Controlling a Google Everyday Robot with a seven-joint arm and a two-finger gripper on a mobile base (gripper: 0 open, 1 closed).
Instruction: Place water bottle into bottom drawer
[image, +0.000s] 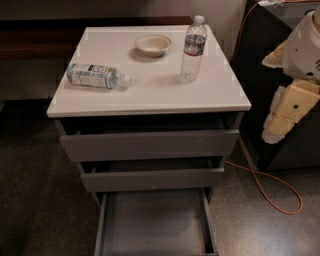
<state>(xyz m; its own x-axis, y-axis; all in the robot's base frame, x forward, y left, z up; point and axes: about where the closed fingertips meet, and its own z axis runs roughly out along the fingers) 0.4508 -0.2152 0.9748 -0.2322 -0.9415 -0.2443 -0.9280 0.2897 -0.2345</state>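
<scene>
The water bottle (193, 48) stands upright at the back right of the white cabinet top (150, 92). It is clear and ribbed, with a white cap and a dark label band. The bottom drawer (155, 225) is pulled out below the two grey drawers above it, and its grey tray holds nothing. My gripper (276, 131) hangs at the right of the cabinet, higher than its top. It is well apart from the bottle and holds nothing that I can see.
A second bottle with a wide white-and-blue label (97, 76) lies on its side at the left of the top. A cream bowl (152, 45) sits at the back. An orange cable (272, 187) loops on the floor at the right, beside a dark cabinet (260, 75).
</scene>
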